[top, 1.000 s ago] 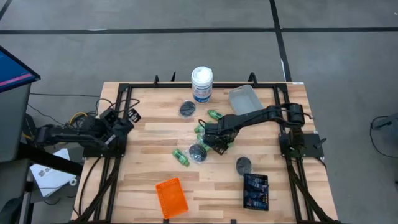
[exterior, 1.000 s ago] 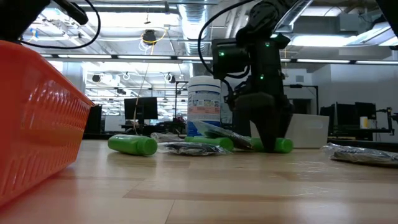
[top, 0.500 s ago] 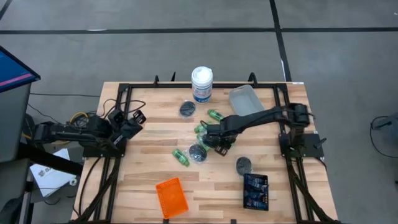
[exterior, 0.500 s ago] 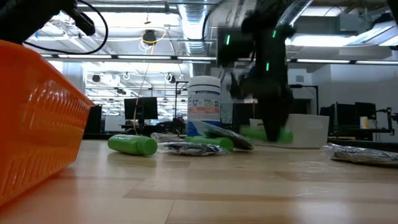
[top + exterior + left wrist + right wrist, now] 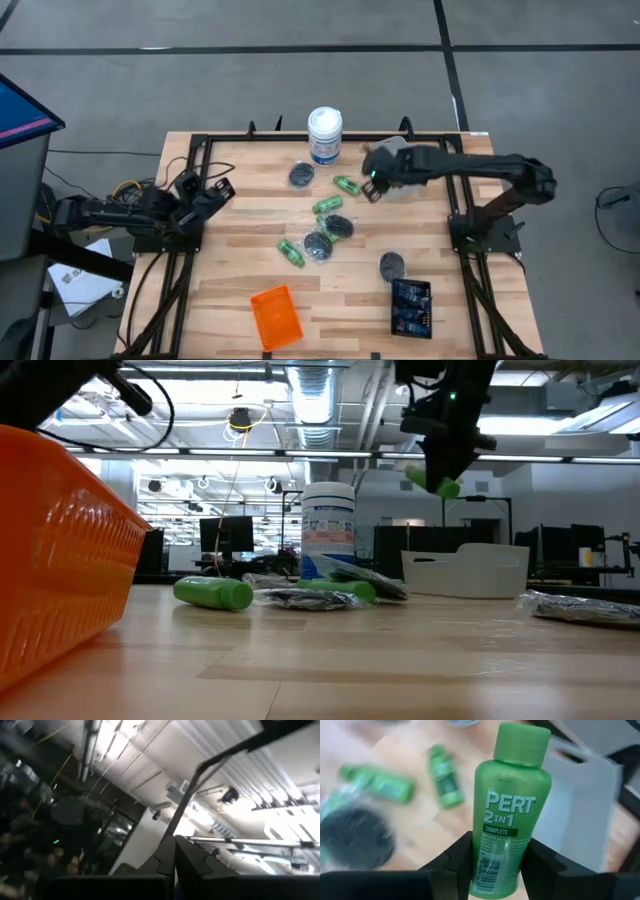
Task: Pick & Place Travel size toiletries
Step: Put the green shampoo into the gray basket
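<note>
Since the earlier frame, the right gripper (image 5: 374, 181) had risen off the heap of toiletries at the middle of the high view and swung toward the upper right, where it hung at the near edge of the clear tray (image 5: 398, 156). Its fingers were closed partway around a green bottle (image 5: 507, 810), clamped low on the body with the cap pointing away from the wrist. In the low view that bottle (image 5: 433, 482) was high in the frame, well clear of the tabletop and above the tray (image 5: 466, 569).

On the wood lay the other toiletries: more green bottles (image 5: 292, 252), wrapped dark pucks (image 5: 301, 175) and another puck (image 5: 391, 265) lower right. A black tray (image 5: 411, 308) with dark blue tubes sat at the lower right, an orange tray (image 5: 275, 317) at the bottom centre, and a white canister (image 5: 324, 134) at the upper centre.

The left gripper (image 5: 215, 189) waited at the left edge of the table, fingers shut on nothing.

By my reading, the carry step was in hand. The next move called for centring the bottle over the clear tray, lowering it and releasing.
</note>
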